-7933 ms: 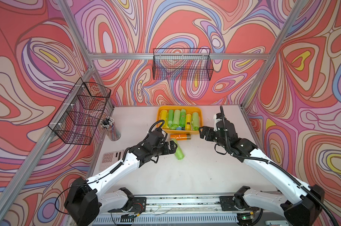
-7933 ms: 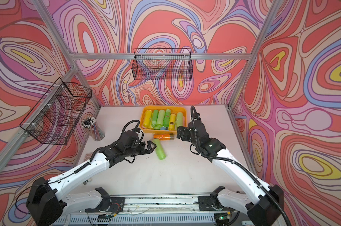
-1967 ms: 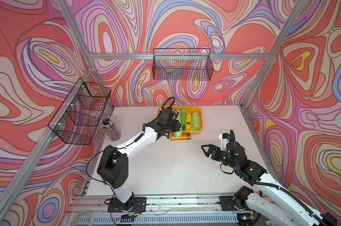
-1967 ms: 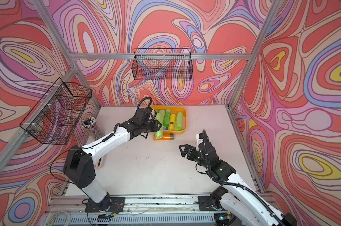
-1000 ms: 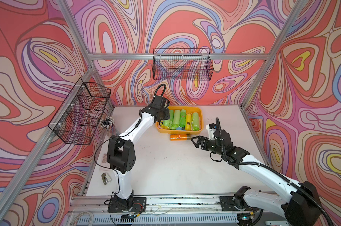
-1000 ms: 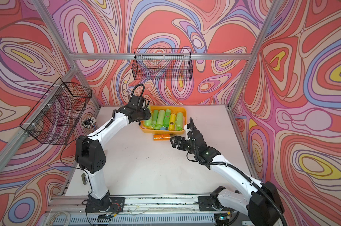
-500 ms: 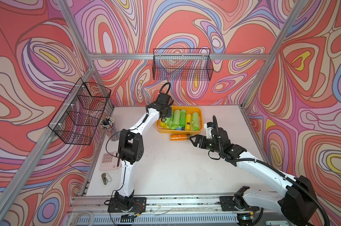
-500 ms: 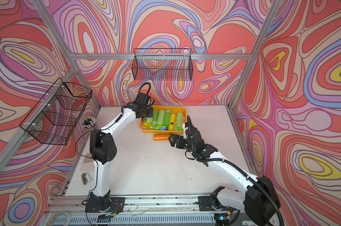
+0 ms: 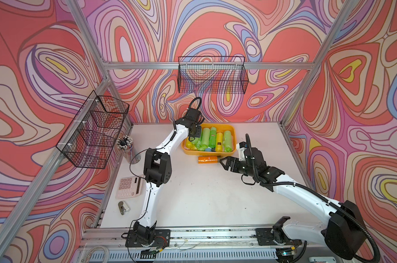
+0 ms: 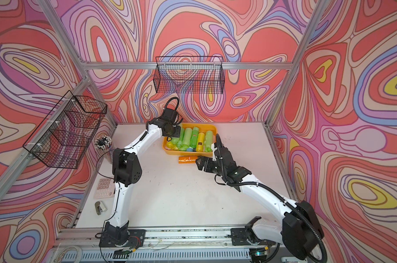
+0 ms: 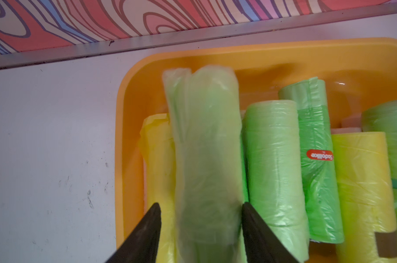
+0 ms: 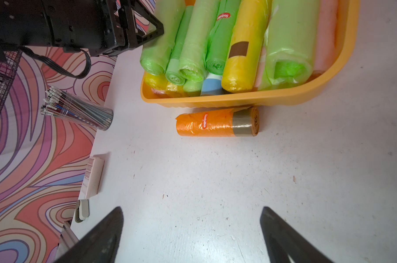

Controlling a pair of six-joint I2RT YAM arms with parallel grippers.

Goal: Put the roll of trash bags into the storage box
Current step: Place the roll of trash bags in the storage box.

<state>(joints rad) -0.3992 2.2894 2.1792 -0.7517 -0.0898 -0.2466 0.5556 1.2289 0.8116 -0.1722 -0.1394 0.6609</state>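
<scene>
One pale green roll of trash bags (image 11: 204, 136) now lies lengthwise inside the storage box (image 11: 261, 49), at the box's end nearest the pencil cup (image 9: 125, 145). It rests on a yellow roll (image 11: 159, 148) and against a brighter green roll (image 11: 272, 159). Its outline is blurred in the left wrist view, so it is probably still settling.

Over that same end of the box hangs the left end effector (image 11: 199, 206). Moments ago it carried this roll in, clamped. Now its fingers stand apart: yellow shows between one finger and the roll, and the other finger sits right at the roll's edge. Judgement: let go, roll delivered.

Low over the worktop (image 9: 193, 193) in front of the box is the right end effector (image 12: 192, 208), spread wide and empty. Over the last second it has come in toward the box's front wall.

Along that front wall, on the worktop outside the box, lies an orange roll (image 12: 206, 125), unmoved. Whether it touches the wall I cannot tell.

Meaning: the green roll's placement looks done once the left arm withdraws. If the orange roll counts too, it is the one still out, with the right arm facing it. The box is crowded and stacked two deep, so a roll on top could slide.
</scene>
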